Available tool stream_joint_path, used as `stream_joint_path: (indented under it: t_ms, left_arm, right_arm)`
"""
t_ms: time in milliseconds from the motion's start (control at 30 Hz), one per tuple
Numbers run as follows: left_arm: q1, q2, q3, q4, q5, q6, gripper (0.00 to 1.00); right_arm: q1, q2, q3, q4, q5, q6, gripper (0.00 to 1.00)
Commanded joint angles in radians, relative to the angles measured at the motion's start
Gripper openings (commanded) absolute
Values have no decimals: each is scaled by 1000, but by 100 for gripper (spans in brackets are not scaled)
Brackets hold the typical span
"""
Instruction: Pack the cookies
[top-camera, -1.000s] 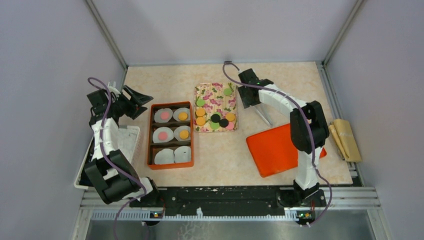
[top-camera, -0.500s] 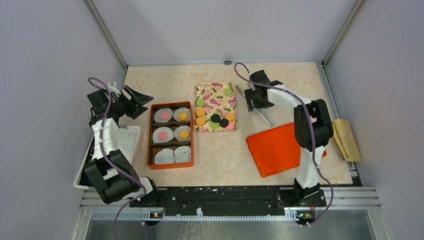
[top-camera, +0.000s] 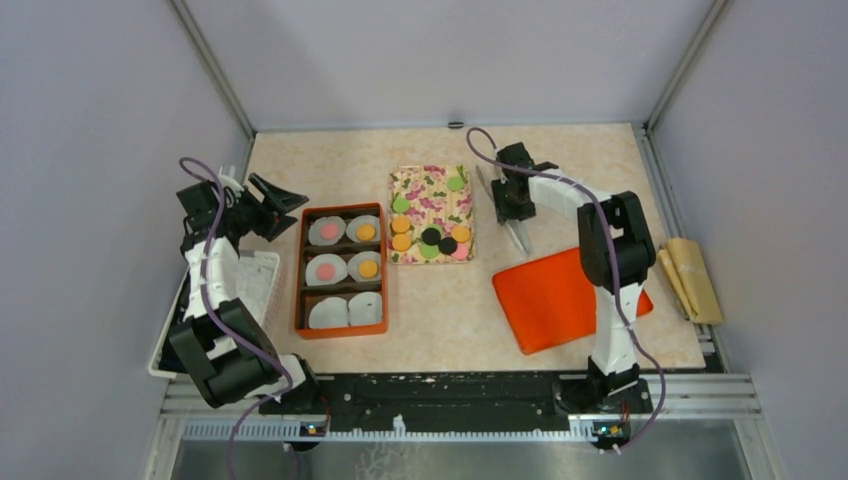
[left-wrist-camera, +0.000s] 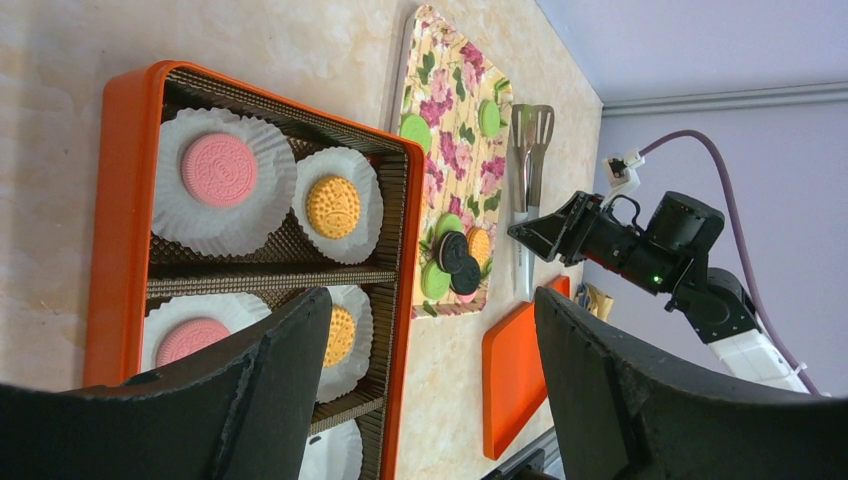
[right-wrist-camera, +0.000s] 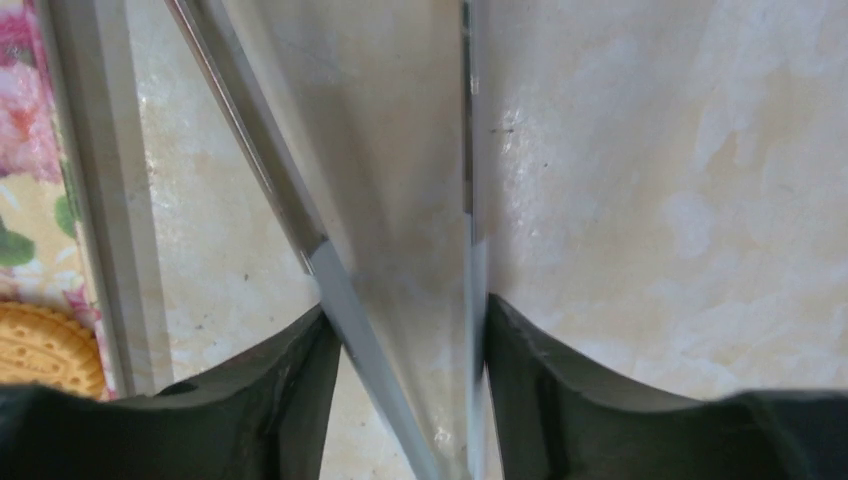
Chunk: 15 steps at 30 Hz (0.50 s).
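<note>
Several cookies in orange, green, pink and black lie on the floral tray. More cookies sit in white liners inside the orange box. My right gripper is down on the table to the right of the tray. Its fingers are closing around both arms of the metal tongs. In the top view the tongs stick out from under the right gripper. My left gripper hangs open and holds nothing. It is above the left side of the box.
An orange lid lies on the table near the right arm. A white basket stands at the left edge under the left arm. A tan packet lies at the far right edge.
My right gripper moved from the tray's right edge onto the tongs and narrowed its jaws around them. The left arm has not moved.
</note>
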Motion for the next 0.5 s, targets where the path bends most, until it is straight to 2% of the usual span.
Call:
stream_joint_path:
  t_ms: [0, 100, 467]
  left_arm:
    - [-3, 3, 1, 33, 21, 20, 80]
    - [-2, 6, 2, 34, 21, 21, 80]
    - [-2, 0, 2, 37, 20, 15, 80]
  right_arm:
    - [-11, 75, 2, -39, 21, -4, 32]
    - [-11, 40, -1, -29, 28, -7, 23]
    - [17, -266, -28, 7, 63, -3, 25]
